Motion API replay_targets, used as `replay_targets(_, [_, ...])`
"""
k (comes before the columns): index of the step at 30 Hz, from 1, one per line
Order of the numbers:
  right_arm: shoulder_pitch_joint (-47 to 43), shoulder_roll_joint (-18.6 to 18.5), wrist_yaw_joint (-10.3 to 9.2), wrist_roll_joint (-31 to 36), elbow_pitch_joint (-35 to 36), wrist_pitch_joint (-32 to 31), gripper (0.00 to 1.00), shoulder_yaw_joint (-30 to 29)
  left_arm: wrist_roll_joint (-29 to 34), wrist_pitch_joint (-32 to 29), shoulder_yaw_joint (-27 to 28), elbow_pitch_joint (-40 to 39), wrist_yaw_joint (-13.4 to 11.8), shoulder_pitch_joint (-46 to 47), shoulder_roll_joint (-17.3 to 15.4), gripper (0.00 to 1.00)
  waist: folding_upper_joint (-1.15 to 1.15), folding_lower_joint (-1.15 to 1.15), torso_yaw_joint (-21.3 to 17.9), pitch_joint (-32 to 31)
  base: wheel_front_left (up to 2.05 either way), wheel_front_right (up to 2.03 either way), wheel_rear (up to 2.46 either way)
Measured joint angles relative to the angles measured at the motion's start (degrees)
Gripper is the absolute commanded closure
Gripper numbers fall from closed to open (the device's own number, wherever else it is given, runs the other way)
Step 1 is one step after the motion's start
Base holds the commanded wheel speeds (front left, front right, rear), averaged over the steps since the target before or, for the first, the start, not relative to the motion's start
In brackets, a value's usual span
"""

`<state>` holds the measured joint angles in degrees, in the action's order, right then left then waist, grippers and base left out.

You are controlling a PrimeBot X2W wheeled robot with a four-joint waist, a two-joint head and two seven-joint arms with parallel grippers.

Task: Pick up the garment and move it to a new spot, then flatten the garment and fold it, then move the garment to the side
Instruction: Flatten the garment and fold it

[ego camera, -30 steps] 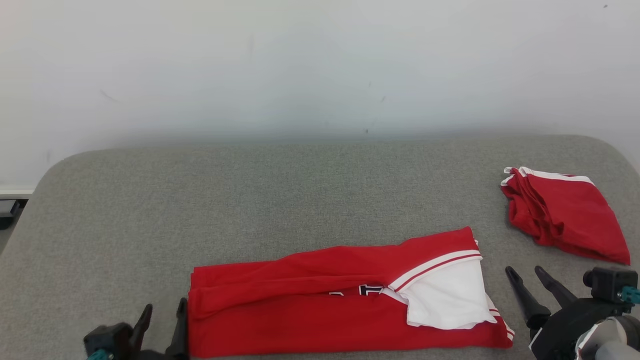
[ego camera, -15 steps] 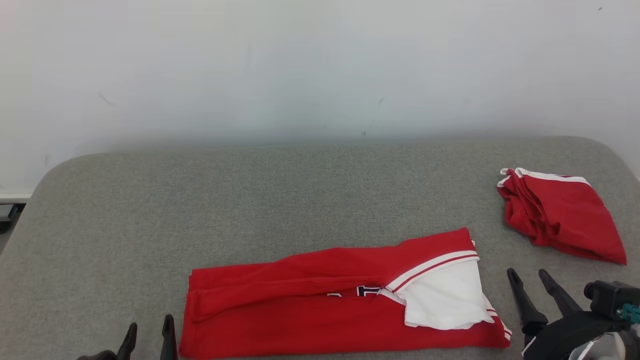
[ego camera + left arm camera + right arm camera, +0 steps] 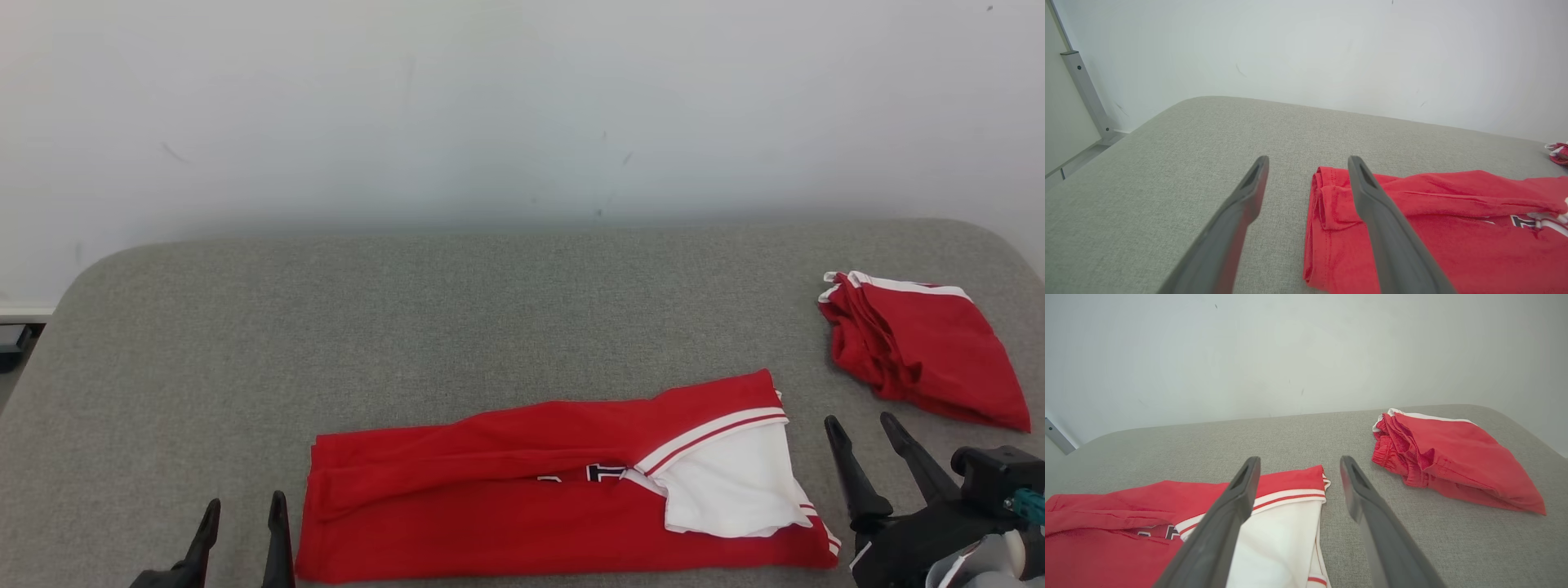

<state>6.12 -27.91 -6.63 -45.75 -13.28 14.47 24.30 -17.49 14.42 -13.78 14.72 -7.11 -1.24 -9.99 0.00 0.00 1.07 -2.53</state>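
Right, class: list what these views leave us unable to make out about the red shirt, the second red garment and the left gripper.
- Dark lettering on the red shirt: head view, mostly covered by the shirt's own folded-over cloth; unreadable.
- Second red garment: bunched folds hide its kind; left wrist view's right edge cuts it off.
- Left gripper: head view, bottom edge cuts off all but its open fingers.
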Motion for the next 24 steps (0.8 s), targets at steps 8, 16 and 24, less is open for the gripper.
replay_targets(8, [2.89, 0.15, -0.01, 0.41, -5.33, -2.05, 0.00, 1.98, 3.57, -0.35, -0.04, -2.27, 0.00, 0.02, 0.32, 0.00, 0.00, 0.00, 0.79, 0.33, 0.00, 0.00, 0.00])
replay_targets(16, [9.55, 2.14, 0.10, -1.03, -12.95, -10.96, 0.00, 5.19, 5.46, -1.83, 0.15, -3.98, 0.00, 0.04, 0.94, 0.00, 0.00, 0.00, 1.67, 0.67, 0.00, 0.00, 0.00])
replay_targets(24, [15.68, 4.88, 1.20, -2.55, -22.25, -20.41, 0.00, 7.87, 6.38, -3.38, -0.20, -5.14, 0.00, 0.27, 1.16, 0.00, 0.00, 0.00, 3.41, 1.26, 0.00, 0.00, 0.00])
